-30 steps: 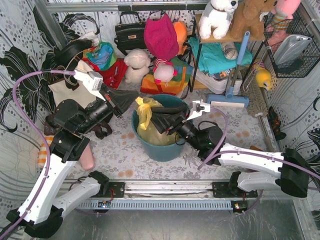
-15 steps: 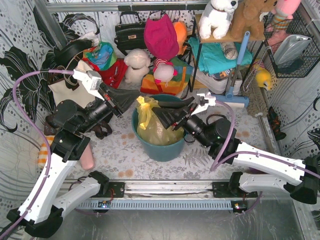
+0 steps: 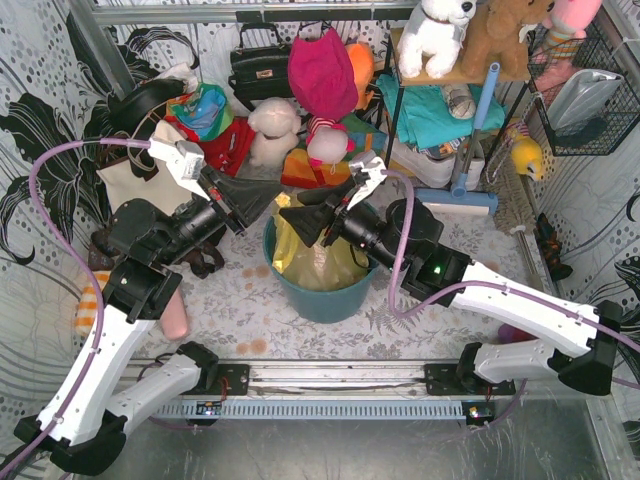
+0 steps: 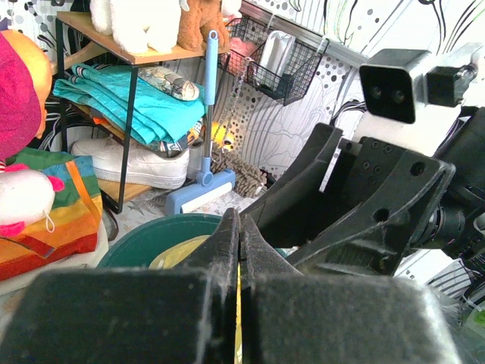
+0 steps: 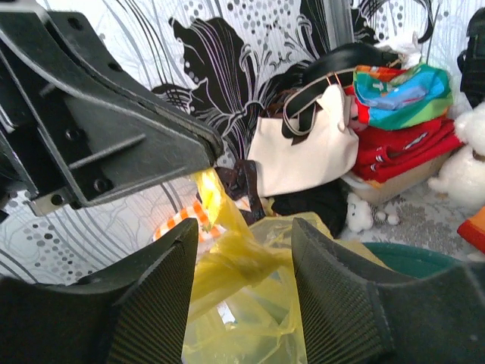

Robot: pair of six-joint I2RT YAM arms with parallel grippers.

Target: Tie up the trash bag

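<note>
The left gripper [image 3: 262, 203] is clamped tight on a thin upper strip of the trash bag [image 5: 235, 262], holding it taut above the left rim of the teal bin [image 3: 335, 300], where the bag sits. The right gripper [image 5: 244, 235] reaches in over the bin, jaws parted on either side of the bunched neck, gripping nothing. The mouth looks gathered, but no finished knot shows. Looping and cinching appear to remain.

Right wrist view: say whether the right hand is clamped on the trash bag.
No; its fingers stand apart, trash bag between them.
</note>
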